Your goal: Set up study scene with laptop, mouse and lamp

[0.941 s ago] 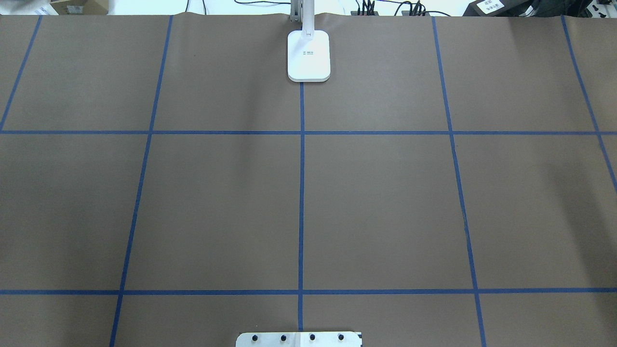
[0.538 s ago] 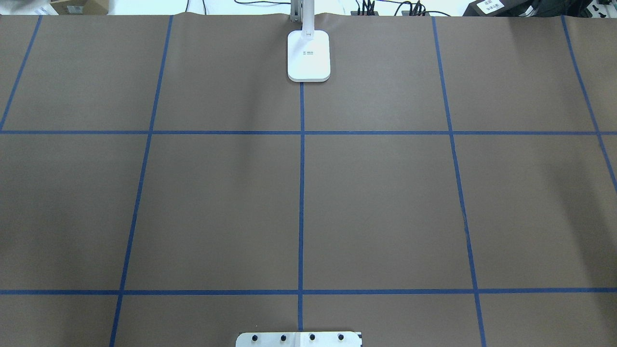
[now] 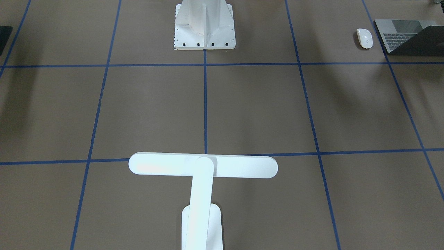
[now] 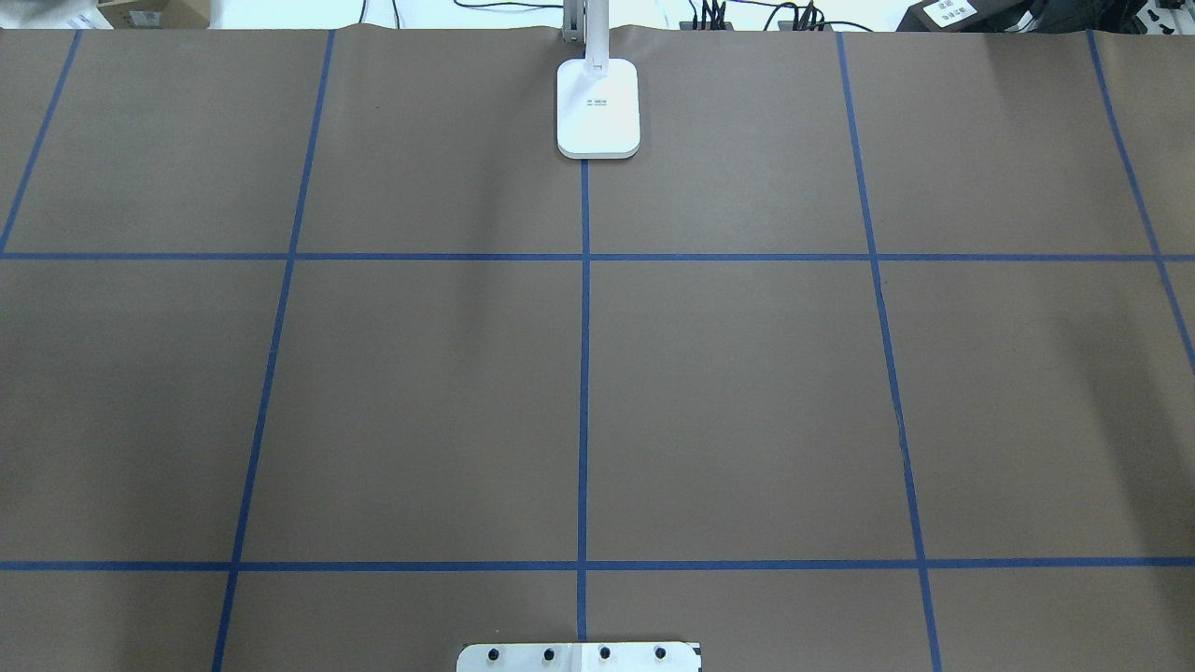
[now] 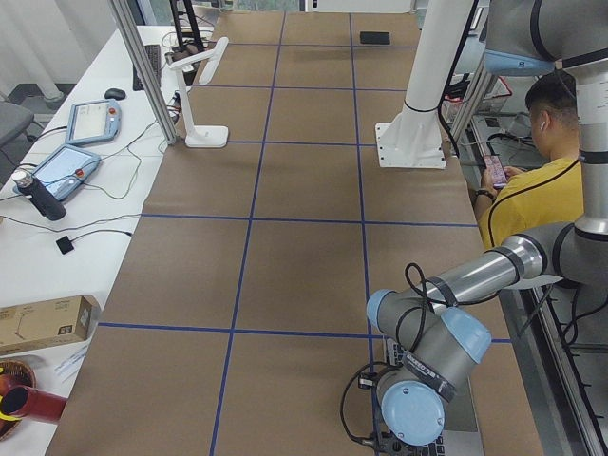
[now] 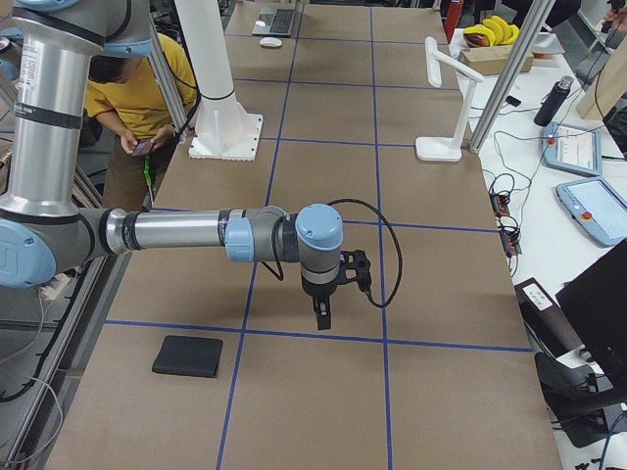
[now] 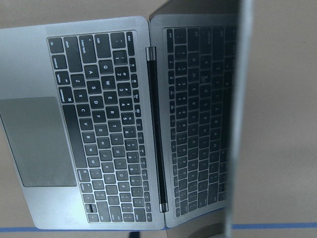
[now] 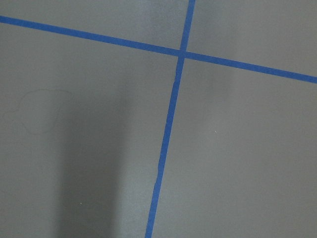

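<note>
Grey laptop lies apparently straight below the left arm, hinge running top-to-bottom in the wrist view; its gripper's state cannot be told.

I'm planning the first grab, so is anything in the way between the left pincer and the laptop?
Nothing visible does. The left wrist view looks straight down on the open laptop, unobstructed; the mouse lies beside it, apart.

We note a brown desk gridded with blue tape. A black mat lies flat on it. An operator in yellow is alongside, holding a phone. Bananas lie beyond its edge.
</note>
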Motion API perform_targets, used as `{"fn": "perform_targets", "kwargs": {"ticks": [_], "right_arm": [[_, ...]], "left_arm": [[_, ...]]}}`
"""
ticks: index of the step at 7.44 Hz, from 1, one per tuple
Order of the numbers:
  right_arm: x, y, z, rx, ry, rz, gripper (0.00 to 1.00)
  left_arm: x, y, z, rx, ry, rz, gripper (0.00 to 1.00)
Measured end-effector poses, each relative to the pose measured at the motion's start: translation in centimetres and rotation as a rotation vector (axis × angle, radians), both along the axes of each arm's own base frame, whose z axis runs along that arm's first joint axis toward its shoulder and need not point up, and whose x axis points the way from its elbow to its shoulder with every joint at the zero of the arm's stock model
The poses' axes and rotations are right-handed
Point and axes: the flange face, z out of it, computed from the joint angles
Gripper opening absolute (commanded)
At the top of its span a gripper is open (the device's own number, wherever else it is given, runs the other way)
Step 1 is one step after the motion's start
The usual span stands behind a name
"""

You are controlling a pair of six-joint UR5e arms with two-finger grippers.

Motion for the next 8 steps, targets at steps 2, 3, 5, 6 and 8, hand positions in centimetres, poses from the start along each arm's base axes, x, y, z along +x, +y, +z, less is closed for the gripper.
{"fn": "perform_targets", "kwargs": {"ticks": [2,3,5,6,8], "right_arm": [[0.0,0.0,0.0,-0.001,-0.001,0.001,1.0],[0.0,0.0,0.0,-0.001,-0.001,0.001,1.0],[0.0,0.0,0.0,-0.003,-0.002,0.002,1.0],[0.0,0.0,0.1,-0.005,-0.002,0.002,1.0],[0.0,0.0,0.3,-0.008,-0.002,0.003,1.0]], "left_arm": [[-1.2,-2.9,-2.4,0.017,-0.012,-0.013,0.0],[-1.9,-4.5,-4.0,0.018,-0.027,-0.028,0.0],[-2.7,-7.0,-9.2,0.017,-0.07,-0.08,0.0],[-2.5,-8.7,-12.3,0.025,-0.078,-0.104,0.0],[-1.2,-14.7,-19.2,0.052,-0.076,-0.128,0.0]]}}
